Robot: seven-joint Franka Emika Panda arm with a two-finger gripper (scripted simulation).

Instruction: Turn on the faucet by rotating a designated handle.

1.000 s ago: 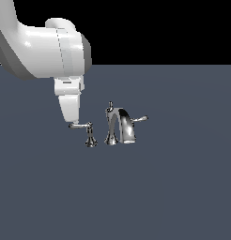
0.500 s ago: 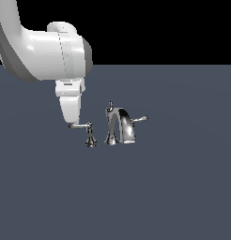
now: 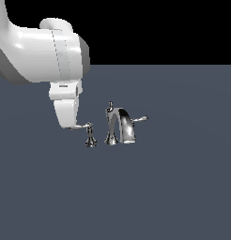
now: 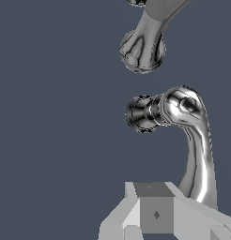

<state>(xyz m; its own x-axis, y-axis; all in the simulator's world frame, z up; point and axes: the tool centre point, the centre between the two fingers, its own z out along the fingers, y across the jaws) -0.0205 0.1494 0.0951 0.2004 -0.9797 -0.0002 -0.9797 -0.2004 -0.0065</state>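
Chrome handle (image 3: 81,125) stands on its pedestal just left of the faucet (image 3: 121,125) in the exterior view, our pincer (image 3: 66,123) against its tip; whether the jaws are apart, we cannot tell. Pushing off-centre, we risk sliding off the slick lever.

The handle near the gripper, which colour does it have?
The handle is shiny chrome silver with dark reflections. It shows best in the wrist view.
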